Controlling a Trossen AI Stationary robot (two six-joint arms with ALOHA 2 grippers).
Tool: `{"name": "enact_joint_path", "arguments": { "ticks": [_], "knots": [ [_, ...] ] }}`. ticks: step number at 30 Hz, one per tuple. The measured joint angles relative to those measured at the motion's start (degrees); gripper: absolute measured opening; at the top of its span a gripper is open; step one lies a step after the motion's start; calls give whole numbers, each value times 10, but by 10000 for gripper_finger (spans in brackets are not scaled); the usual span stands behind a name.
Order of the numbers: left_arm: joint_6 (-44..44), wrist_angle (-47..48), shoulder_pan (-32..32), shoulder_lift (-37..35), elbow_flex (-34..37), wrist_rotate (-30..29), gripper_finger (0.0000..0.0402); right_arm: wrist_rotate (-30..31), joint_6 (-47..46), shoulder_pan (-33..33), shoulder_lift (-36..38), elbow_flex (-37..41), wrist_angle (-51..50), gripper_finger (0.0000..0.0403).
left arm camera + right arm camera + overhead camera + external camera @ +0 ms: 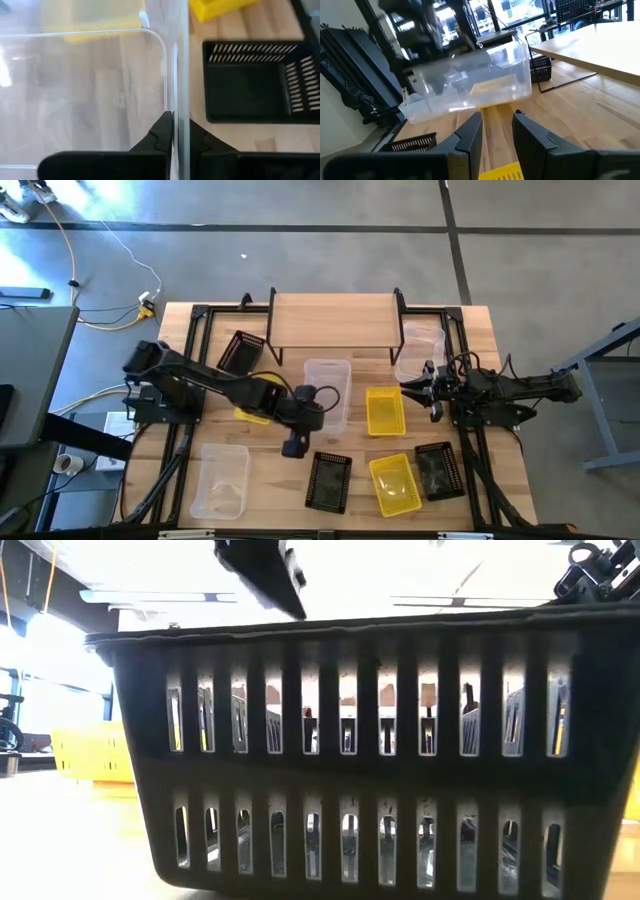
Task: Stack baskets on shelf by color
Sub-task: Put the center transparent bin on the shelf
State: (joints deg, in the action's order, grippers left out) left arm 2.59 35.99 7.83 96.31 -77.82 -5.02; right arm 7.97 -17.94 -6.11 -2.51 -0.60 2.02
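Note:
My left gripper [308, 412] [181, 125] is at the table's middle, shut on a clear basket [328, 392] [470, 82]. My right gripper [428, 390] [497, 125] hovers open at the table's right, touching nothing and facing that basket. The wood-topped shelf [335, 320] stands at the far edge. On the table lie two more clear baskets [220, 480] [420, 350], three yellow ones [385, 410] [393, 483] [255, 412] and three black ones [328, 480] [435, 470] [240, 352]. One black basket [350, 740] fills the low view. My left gripper pinches the clear basket's near short wall [181, 75], one finger [162, 132] inside the basket and one finger [202, 140] outside. The fingers come slanting down from the table's left and lie along the wall. The basket is tilted and lifted clear of the table.
The yellow basket [255, 412] lies partly under my left arm. The black basket [240, 352] sits beside the shelf's left leg, the clear one [420, 350] beside its right leg. Bare wood [270, 490] shows between the near baskets.

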Motion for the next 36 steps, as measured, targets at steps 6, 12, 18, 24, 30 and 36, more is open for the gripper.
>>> {"name": "enact_joint_path", "arguments": {
  "ticks": [6, 12, 18, 24, 30, 36],
  "knots": [
    [-51, 79, -21, -29, -72, -53, 1, 0, 0, 0, -1, 0, 0, 92],
    [-90, 141, -74, -73, -100, -105, 0, 0, 0, 0, -1, 0, 0, 92],
    [-144, 180, -155, -112, -99, -123, 0, 0, 0, 0, -2, 0, 0, 92],
    [-210, 183, -242, -116, -99, -83, 0, 0, 0, 0, -2, 0, 0, 92],
    [-242, 189, -308, -104, -99, -30, 0, 0, 0, 0, -2, 0, 0, 92],
    [-257, 240, -343, -103, -99, 9, 0, 0, 0, 0, -2, 0, 0, 92]
  ]
}}
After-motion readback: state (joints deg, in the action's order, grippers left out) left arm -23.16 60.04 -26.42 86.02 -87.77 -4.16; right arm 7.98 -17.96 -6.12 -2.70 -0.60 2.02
